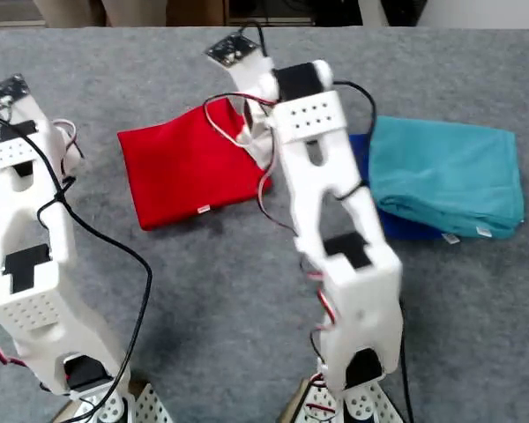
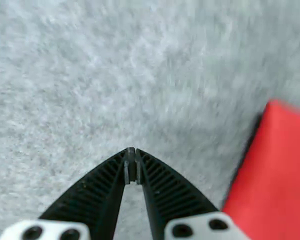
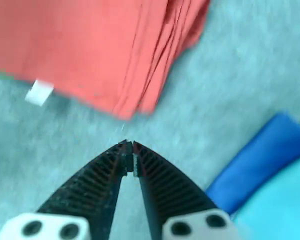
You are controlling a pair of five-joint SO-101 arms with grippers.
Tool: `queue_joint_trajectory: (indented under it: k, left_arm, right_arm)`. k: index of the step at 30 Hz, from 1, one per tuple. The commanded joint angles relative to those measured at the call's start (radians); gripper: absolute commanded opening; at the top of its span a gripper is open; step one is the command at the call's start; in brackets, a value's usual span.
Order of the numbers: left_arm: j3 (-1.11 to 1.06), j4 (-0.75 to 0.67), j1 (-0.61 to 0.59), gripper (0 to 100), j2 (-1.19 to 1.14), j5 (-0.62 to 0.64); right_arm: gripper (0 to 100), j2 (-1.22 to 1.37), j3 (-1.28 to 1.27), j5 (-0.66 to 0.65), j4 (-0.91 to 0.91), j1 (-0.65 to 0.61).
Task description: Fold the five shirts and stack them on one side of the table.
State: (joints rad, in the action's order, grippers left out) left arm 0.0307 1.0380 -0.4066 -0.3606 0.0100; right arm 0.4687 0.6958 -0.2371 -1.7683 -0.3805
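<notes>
Red shirt [image 1: 189,172] is folded flat around the middle of the grey desk [image 1: 220,300], with a little white tag at its near edge. Off to the right, a teal shirt [image 1: 445,172] is folded on top of a blue shirt [image 1: 406,227]. The right claw [image 3: 129,160] is pinched closed on nothing, over bare desk between the red shirt and that pile. The left claw [image 2: 131,170] is the same, tips together and empty, near the red shirt's edge.
</notes>
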Motion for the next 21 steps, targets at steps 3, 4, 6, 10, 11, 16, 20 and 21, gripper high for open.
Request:
queue_joint_trajectory:
  k: [3,4,6,10,11,16,20,21]
  left_arm:
    - [-0.236,-0.157,-0.008,2,0.073,-0.054]
    - [-0.264,-0.166,-0.011,2,0.102,-0.075]
    - [-0.311,-0.178,-0.025,2,0.15,-0.107]
    - [-0.397,-0.354,-0.032,2,0.174,-0.107]
    - [-0.411,-0.394,-0.029,2,0.176,-0.107]
    - [-0.42,-0.423,-0.029,2,0.179,-0.106]
    - [-0.42,-0.423,-0.031,2,0.179,-0.106]
    - [-0.42,-0.423,-0.031,2,0.179,-0.106]
  right_arm:
    - [0.5,-0.386,-0.464,0.0,-0.008,0.016]
    - [0.5,-0.421,-0.538,0.0,-0.006,0.015]
    - [0.5,-0.475,-0.662,0.003,-0.005,0.015]
    - [0.5,-0.49,-0.791,0.092,0.101,0.005]
    - [0.5,-0.484,-0.806,0.16,0.153,-0.012]
    - [0.5,-0.409,-0.794,0.542,0.419,-0.07]
    - [6.5,-0.265,-0.704,0.68,0.542,-0.111]
    - [10.7,-0.216,-0.657,0.717,0.542,-0.122]
